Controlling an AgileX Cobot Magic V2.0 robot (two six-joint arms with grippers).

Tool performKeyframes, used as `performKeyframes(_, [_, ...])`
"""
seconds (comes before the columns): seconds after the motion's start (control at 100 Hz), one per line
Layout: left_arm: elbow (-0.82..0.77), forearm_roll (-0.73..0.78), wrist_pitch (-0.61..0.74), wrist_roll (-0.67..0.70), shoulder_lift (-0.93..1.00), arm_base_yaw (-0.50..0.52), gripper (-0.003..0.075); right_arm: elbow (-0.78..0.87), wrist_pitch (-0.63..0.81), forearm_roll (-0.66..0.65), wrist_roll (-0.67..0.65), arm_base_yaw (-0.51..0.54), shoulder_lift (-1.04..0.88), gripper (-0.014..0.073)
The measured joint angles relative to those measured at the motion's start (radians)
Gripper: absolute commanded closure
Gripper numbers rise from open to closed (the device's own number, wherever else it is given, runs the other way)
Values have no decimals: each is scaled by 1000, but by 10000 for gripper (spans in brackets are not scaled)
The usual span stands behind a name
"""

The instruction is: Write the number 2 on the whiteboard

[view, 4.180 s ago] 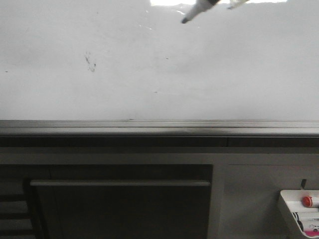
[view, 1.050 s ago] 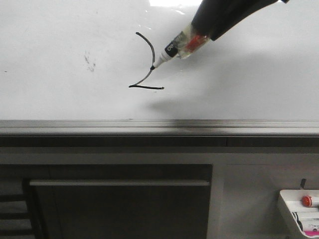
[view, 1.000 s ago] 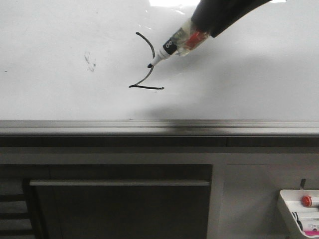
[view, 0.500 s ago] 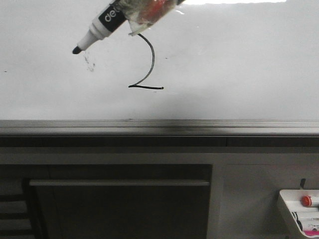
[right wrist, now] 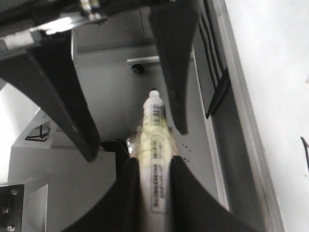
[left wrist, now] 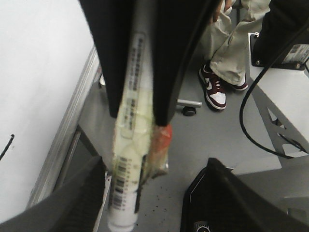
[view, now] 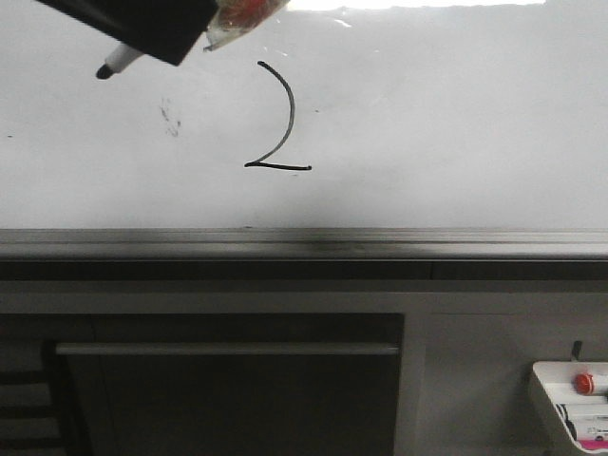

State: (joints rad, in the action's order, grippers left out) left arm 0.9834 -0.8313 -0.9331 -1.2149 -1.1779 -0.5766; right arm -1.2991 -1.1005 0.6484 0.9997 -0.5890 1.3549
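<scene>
The number 2 [view: 280,167] stands in black on the whiteboard [view: 427,123], a right-bulging curve with a short flat base. My right gripper [right wrist: 154,162] is shut on a taped marker [right wrist: 154,125]. My left gripper [left wrist: 154,166] is open, one finger on each side of the marker [left wrist: 128,159] without touching it. In the front view a black finger [view: 133,24] covers the barrel at the top left. The marker's dark tip [view: 104,71] pokes out well left of the 2.
A faint smudge [view: 172,116] sits left of the 2. The grey rail [view: 304,242] runs under the board, above a dark cabinet front [view: 228,380]. A white tray [view: 575,404] with a red-capped item is at the bottom right. A person's legs [left wrist: 231,53] stand nearby.
The board was blank, then the 2 appeared. Over the last second the marker moved up and left away from the 2, and a black finger now covers its barrel.
</scene>
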Motion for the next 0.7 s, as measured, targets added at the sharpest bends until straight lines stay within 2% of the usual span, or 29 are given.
performKeyframes(0.08, [7, -10, 5, 0, -14, 0, 346, 0, 1, 0, 1, 0, 0, 629])
performKeyframes(0.2, [7, -12, 5, 0, -20, 0, 459, 0, 1, 0, 1, 0, 0, 629])
performKeyframes(0.34, [7, -14, 5, 0, -20, 0, 557, 0, 1, 0, 2, 0, 0, 629])
performKeyframes(0.6, [7, -9, -7, -10, -20, 0, 647, 0, -20, -1, 26, -3, -1, 629])
performKeyframes(0.7, [7, -9, -11, -10, -20, 0, 671, 0, -24, -1, 28, -3, -1, 601])
